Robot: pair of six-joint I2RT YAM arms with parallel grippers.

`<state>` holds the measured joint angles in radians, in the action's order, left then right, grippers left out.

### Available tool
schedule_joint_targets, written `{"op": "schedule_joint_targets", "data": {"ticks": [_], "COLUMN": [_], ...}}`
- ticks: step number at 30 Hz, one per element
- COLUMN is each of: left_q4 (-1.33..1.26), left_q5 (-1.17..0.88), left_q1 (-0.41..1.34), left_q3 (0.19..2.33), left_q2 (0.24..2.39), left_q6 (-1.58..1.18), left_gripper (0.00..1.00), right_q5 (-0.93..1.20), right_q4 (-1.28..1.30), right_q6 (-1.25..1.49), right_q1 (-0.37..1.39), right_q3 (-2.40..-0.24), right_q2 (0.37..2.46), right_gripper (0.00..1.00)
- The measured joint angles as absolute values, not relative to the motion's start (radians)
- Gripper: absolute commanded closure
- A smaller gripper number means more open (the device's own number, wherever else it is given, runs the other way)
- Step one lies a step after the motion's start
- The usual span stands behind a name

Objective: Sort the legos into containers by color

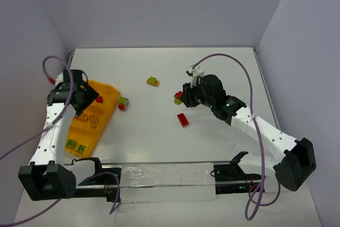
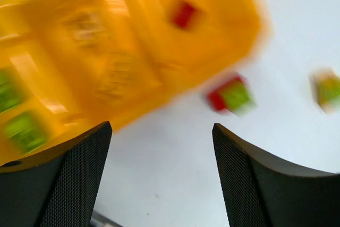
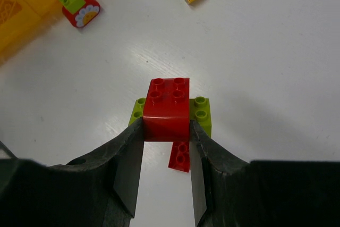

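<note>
Between the jaws of the right gripper, a red lego is being grasped, while the left gripper is hanging released over the tray.
The right gripper's fingers are pressing on both sides of the red lego, which is sitting on a lime green lego. Directly beneath the gripper, a flat red lego is lying on the white tabletop. Ahead and to its left, a red-and-green clump is lying just beside the tray. The left gripper's jaws are standing wide with nothing between them. Beyond its fingertips, a single red brick is lying in the tray's end compartment, and green legos are lying in a compartment off to the left.
</note>
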<state>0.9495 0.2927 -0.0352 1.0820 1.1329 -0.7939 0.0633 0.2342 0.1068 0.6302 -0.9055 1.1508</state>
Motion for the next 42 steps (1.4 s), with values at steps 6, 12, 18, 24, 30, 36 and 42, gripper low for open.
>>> {"op": "schedule_joint_targets", "data": {"ticks": [6, 12, 18, 24, 30, 36, 42], "left_q4": [0.781, 0.673, 0.542, 0.42, 0.355, 0.324, 0.321], "left_q5": [0.121, -0.038, -0.14, -0.192, -0.243, -0.289, -0.294], "left_q1": [0.279, 0.477, 0.613, 0.66, 0.661, 0.667, 0.667], "left_q3": [1.192, 1.222, 1.264, 1.264, 1.263, 1.224, 1.192], "left_q2": [1.251, 1.361, 1.427, 1.441, 1.446, 1.45, 1.45], "left_q6": [-0.663, -0.624, -0.652, -0.716, -0.741, -0.749, -0.754], "left_gripper": [0.15, 0.12, 0.09, 0.09, 0.12, 0.15, 0.15], "right_q5": [0.072, 0.142, 0.22, 0.23, 0.251, 0.274, 0.299], "right_q4": [0.304, 0.488, 0.591, 0.646, 0.651, 0.651, 0.655], "right_q6": [0.225, 0.364, 0.487, 0.552, 0.573, 0.585, 0.587], "right_q1": [0.577, 0.546, 0.532, 0.532, 0.532, 0.53, 0.519], "right_q3": [-0.985, -1.195, -1.267, -1.268, -1.276, -1.28, -1.309], "right_q2": [1.153, 1.259, 1.368, 1.379, 1.389, 1.409, 1.434], "right_gripper": [1.0, 1.0, 1.0, 1.0, 1.0, 1.0, 1.0]}}
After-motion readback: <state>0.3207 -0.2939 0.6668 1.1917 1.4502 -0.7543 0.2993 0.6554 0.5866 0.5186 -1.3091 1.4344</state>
